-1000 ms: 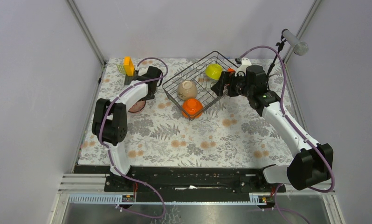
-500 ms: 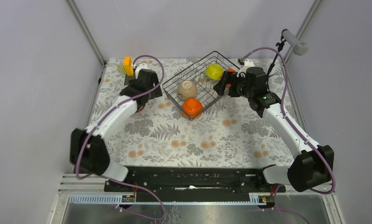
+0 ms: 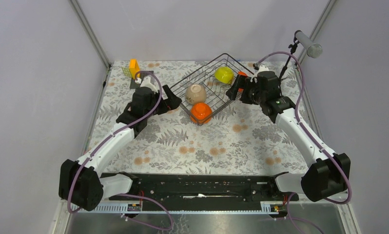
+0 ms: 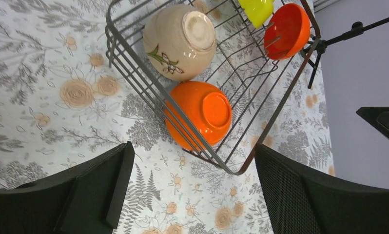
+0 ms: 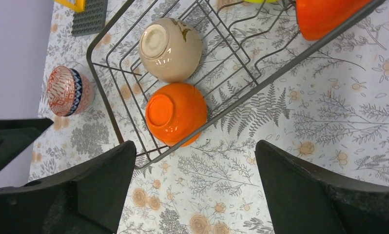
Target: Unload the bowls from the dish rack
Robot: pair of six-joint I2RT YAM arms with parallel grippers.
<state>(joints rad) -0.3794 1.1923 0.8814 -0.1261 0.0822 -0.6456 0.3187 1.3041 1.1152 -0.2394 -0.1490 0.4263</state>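
Observation:
The dish rack (image 3: 198, 71) stands at the back middle of the table. Inside it lie a beige bowl (image 3: 196, 93), an orange bowl (image 3: 201, 112) at its near corner and a yellow-green bowl (image 3: 223, 74) at the far side. A second orange bowl (image 4: 286, 30) leans at the far right wall. A pink-red patterned bowl (image 5: 66, 91) sits on the table left of the rack. My left gripper (image 3: 175, 101) hangs open and empty at the rack's left side. My right gripper (image 3: 234, 87) is open and empty at the right side.
An orange block (image 3: 134, 68) and a flat dark plate (image 5: 90, 17) sit at the back left corner. A thin stand with a grey cylinder (image 3: 308, 44) rises at the back right. A floral cloth (image 3: 222, 146) covers the table.
My left arm has swung away from the patterned bowl at the left over to the rack's left side, its jaws opening wide. The right gripper has shifted slightly to the right.

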